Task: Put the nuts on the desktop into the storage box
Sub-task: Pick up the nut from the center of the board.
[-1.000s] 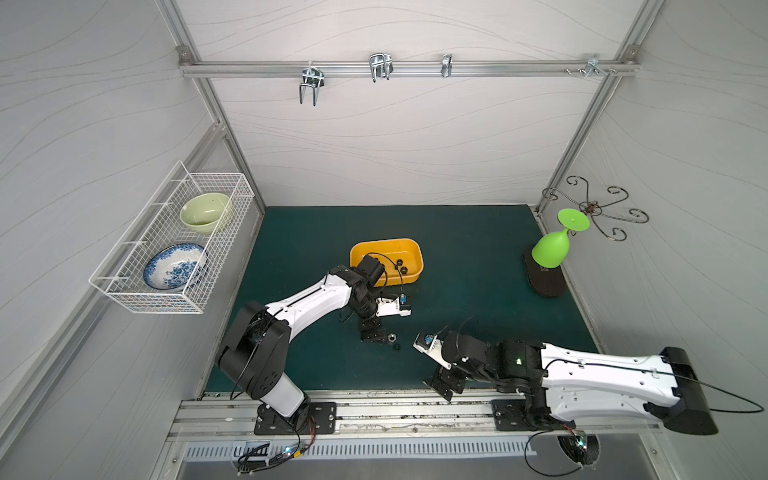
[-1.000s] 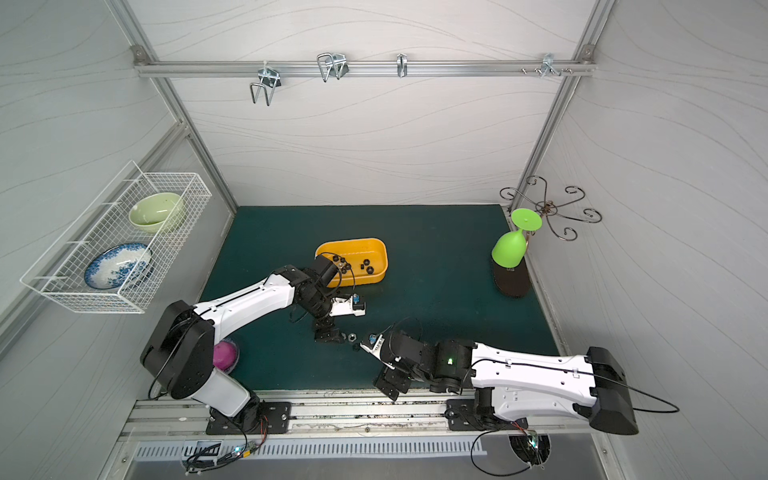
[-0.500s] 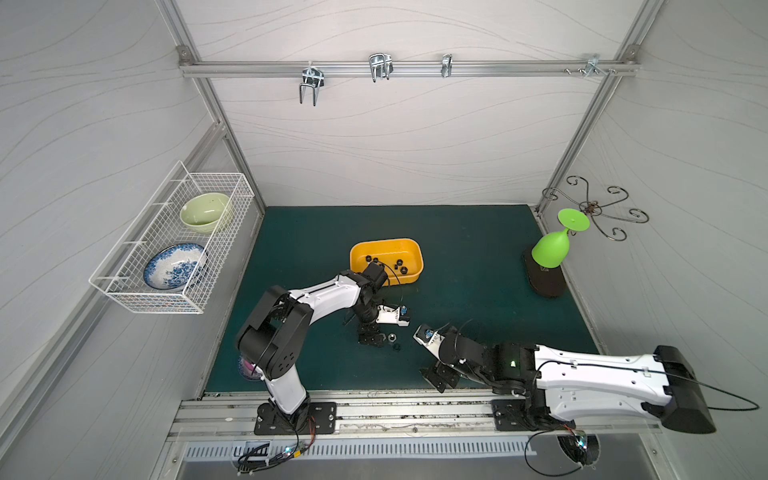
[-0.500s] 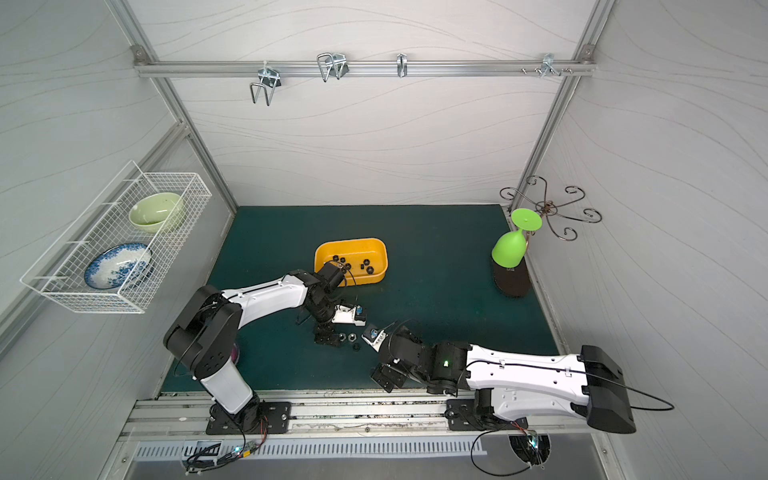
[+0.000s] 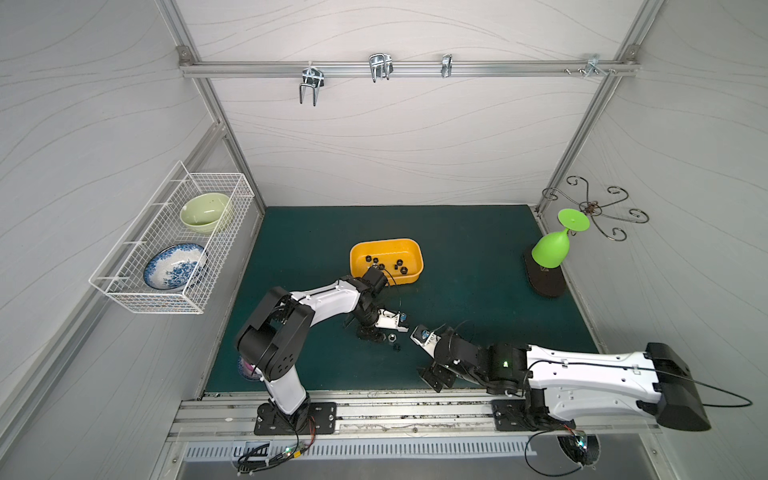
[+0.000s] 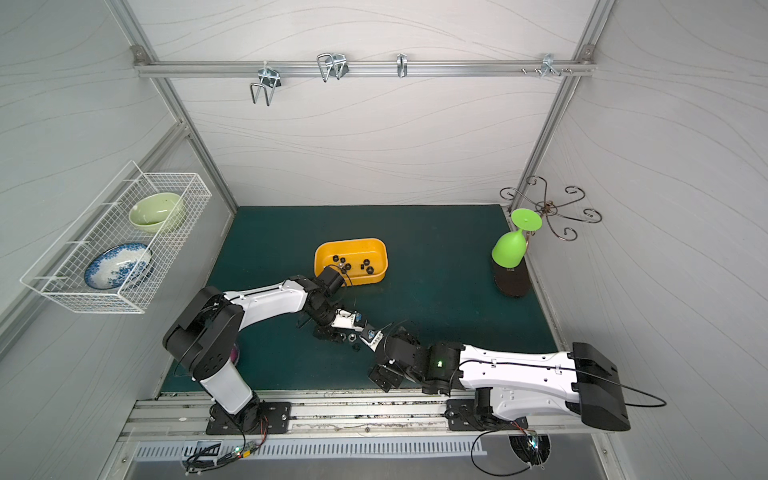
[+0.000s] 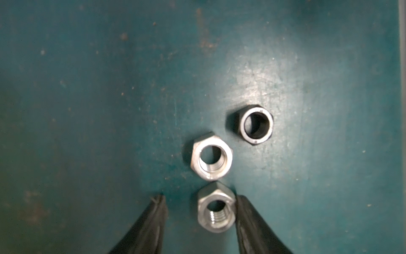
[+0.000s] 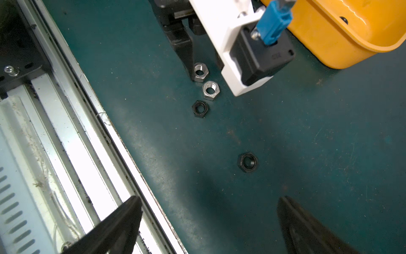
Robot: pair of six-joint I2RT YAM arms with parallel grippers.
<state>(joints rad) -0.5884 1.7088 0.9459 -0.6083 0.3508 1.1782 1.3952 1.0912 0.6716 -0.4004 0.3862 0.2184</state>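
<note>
Right wrist view, nearest first: right hand (image 8: 208, 206) spread wide and empty over the tabletop (image 8: 329, 154) beside the front rail (image 8: 94, 158). Just beyond, lone black nut (image 8: 247, 162) lying flat. Farther on, three in a row: second black nut (image 8: 200, 109), free silver nut (image 8: 211, 90), last silver nut (image 8: 201, 72). Left hand (image 7: 199, 199) open around that last one, one finger (image 7: 248, 220) touching its side, the other finger apart, nothing clamped. Farthest, in both top views, yellow storage box (image 5: 386, 245) (image 6: 351, 245) on the tabletop with several black nuts (image 5: 400, 263) inside.
</note>
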